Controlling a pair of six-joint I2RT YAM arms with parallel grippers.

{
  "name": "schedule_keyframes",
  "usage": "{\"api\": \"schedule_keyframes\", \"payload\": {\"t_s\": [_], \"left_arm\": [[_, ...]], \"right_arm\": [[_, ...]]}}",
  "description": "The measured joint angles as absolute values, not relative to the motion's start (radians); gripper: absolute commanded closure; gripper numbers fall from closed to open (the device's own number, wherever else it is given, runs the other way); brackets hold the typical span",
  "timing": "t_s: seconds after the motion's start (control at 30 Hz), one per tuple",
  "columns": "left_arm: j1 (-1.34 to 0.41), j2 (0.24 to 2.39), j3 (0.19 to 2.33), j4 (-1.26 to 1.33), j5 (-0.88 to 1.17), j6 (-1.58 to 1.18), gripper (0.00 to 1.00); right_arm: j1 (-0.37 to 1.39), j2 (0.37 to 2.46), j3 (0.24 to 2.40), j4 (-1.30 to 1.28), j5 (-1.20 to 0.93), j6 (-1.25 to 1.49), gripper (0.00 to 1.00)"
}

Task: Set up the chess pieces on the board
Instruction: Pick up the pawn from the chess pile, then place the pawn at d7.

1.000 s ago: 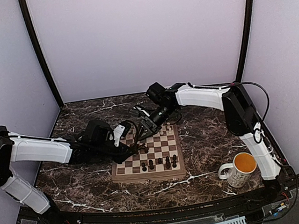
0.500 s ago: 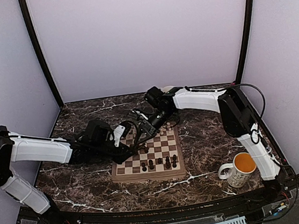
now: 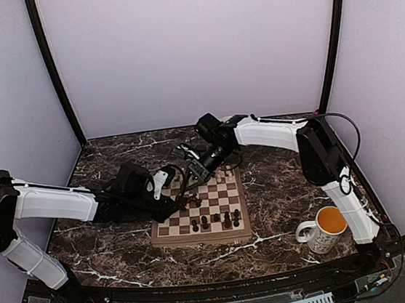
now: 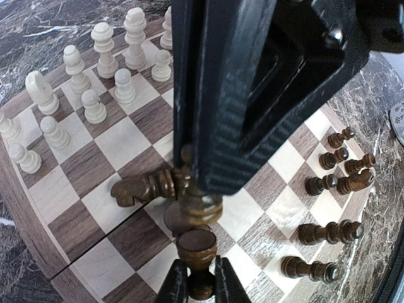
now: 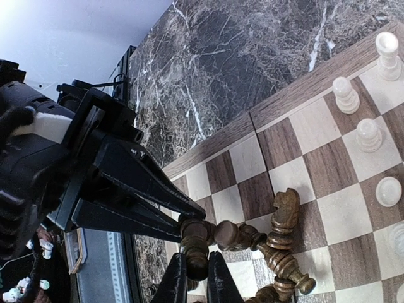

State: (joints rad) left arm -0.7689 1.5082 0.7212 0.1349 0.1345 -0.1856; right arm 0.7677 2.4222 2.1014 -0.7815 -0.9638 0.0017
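Over the chessboard's (image 4: 120, 142) far-left squares, tip to tip: my left gripper (image 4: 196, 287) pinches a dark piece (image 4: 196, 249), my right gripper (image 5: 194, 278) clamps one too, and cream pieces (image 4: 103, 47) stand along its far rows.

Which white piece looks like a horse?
The white knight, in the back row near the corner: its head curves like a horse, while the others have round tops.

my right hand (image 5: 196, 279) has stayed over the board (image 5: 285, 142) and closed on a dark piece (image 5: 194, 251).
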Motion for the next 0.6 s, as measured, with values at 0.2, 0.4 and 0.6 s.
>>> {"api": "schedule_keyframes", "payload": {"t_s": [0.2, 0.4, 0.6], "left_arm": [[-0.769, 1.507, 0.699, 0.113, 0.094, -0.213, 0.93], [-0.760, 1.506, 0.681, 0.113, 0.086, -0.243, 0.92], [-0.741, 1.506, 0.679, 0.115, 0.084, -0.262, 0.92]], "right_arm": [[0.765, 2.421, 2.119, -0.786, -0.923, -0.031, 0.95], [0.765, 2.412, 2.114, -0.794, -0.895, -0.057, 0.95], [0.765, 2.320, 2.014, -0.801, -0.794, -0.149, 0.95]]}}
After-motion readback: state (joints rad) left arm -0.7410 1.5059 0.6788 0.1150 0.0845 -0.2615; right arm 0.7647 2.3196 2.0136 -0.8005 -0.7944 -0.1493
